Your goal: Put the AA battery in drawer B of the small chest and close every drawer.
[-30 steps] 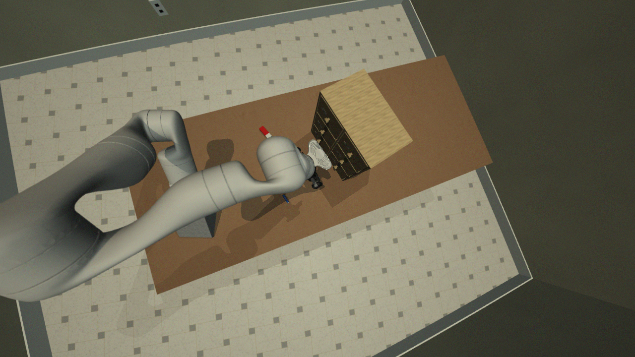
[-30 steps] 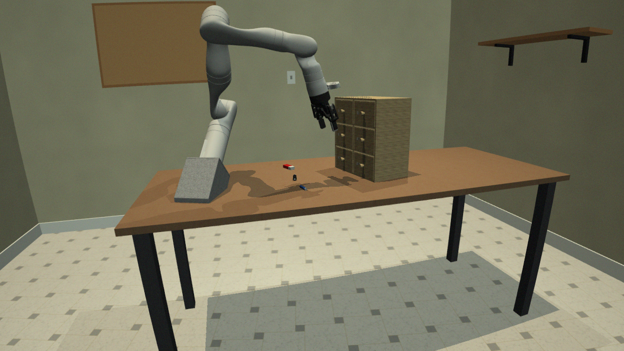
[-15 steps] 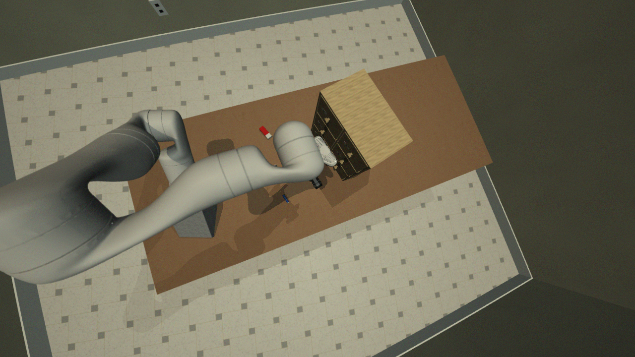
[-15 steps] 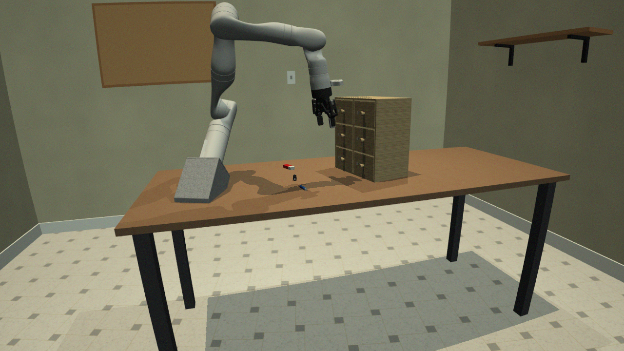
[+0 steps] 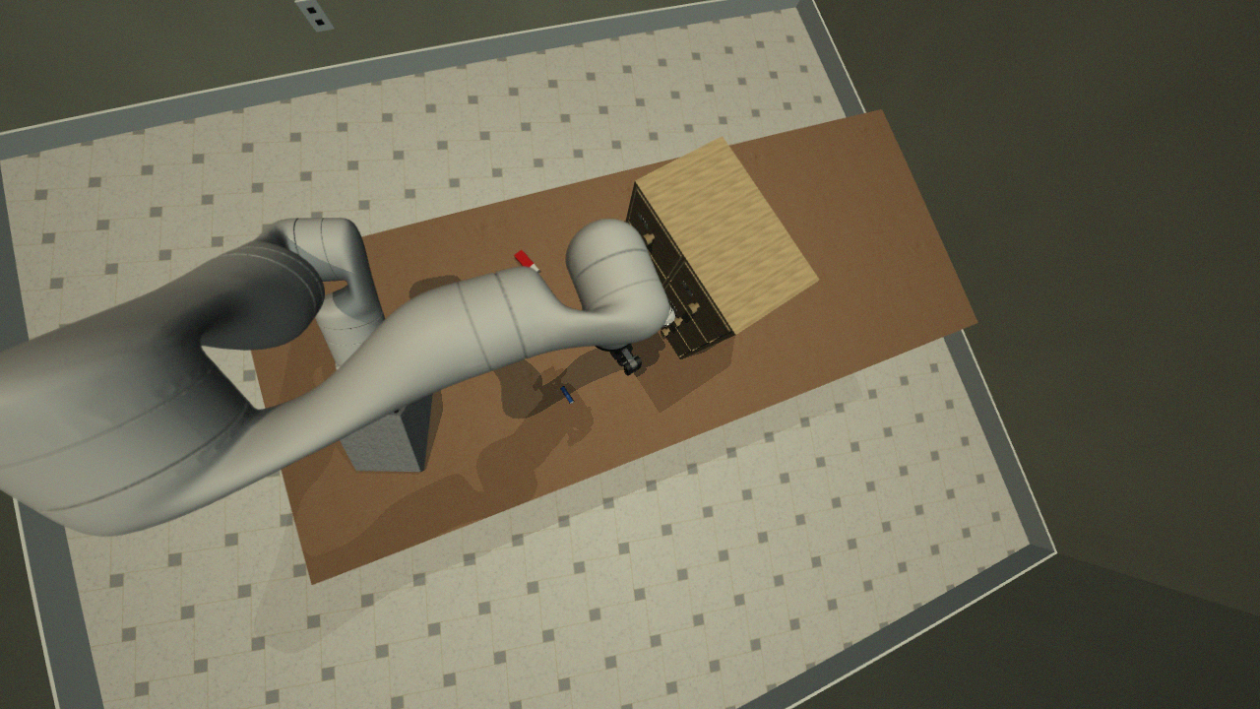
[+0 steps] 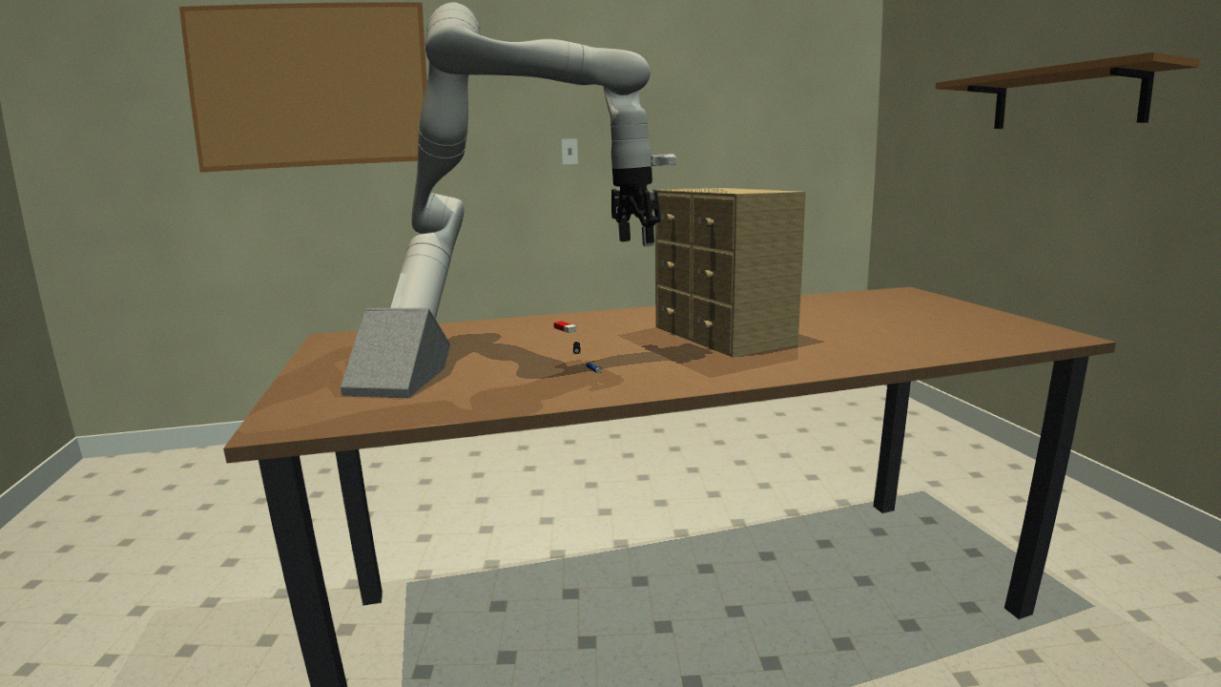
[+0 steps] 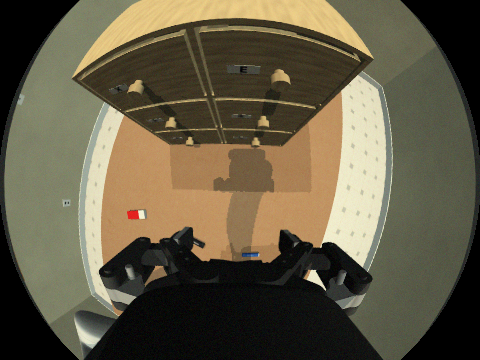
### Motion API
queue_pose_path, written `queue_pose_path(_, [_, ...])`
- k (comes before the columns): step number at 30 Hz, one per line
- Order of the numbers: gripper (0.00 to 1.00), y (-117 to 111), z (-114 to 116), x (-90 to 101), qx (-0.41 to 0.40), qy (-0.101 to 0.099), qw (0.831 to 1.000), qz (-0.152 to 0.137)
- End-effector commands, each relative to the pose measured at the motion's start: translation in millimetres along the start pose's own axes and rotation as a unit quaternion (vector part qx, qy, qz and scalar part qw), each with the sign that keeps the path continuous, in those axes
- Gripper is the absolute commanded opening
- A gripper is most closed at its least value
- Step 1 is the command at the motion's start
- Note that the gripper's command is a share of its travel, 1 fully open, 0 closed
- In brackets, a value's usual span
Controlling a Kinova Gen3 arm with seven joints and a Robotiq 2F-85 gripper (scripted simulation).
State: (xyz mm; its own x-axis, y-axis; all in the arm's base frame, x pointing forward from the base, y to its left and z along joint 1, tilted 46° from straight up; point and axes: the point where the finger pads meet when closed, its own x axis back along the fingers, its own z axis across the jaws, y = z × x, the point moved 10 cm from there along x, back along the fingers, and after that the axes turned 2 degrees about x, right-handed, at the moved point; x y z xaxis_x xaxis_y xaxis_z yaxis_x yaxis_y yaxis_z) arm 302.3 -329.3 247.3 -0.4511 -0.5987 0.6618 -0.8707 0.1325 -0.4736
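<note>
The small chest (image 5: pixel 748 225) (image 6: pixel 768 273) (image 7: pixel 250 11) stands upright, with six drawers that look pushed in. In the wrist view, the top right drawer's label (image 7: pixel 243 69) reads E. The lower labels are too small to read, so I cannot tell which drawer is B. A blue cylinder (image 5: pixel 566 394) (image 6: pixel 593 367) (image 7: pixel 250 255) with a pale end, which looks like the AA battery, lies on the table. My gripper (image 6: pixel 635 240) (image 7: pixel 236 239) is open and empty. It points down, high above the table, close in front of the chest's upper drawers.
A red and white block (image 5: pixel 524 259) (image 6: pixel 564 326) (image 7: pixel 135 214) lies on the table (image 5: pixel 881 220) (image 6: pixel 939 333) (image 7: pixel 200 215) toward the back. A small black object (image 6: pixel 576 347) (image 7: pixel 199 242) lies between it and the blue cylinder. Round knobs stick out of the drawer fronts.
</note>
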Motion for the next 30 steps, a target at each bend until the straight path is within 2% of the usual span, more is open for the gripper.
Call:
queue_pose_path(1, [1.00, -3.5, -0.6, 1.4, 0.002, 0.002, 1.000, -0.007])
queue_pose_path(15, [1.00, -4.9, -0.6, 4.4, 0.002, 0.001, 1.000, -0.025])
queue_pose_path(30, [1.00, -5.3, -0.6, 5.1, 0.002, 0.001, 1.000, -0.029])
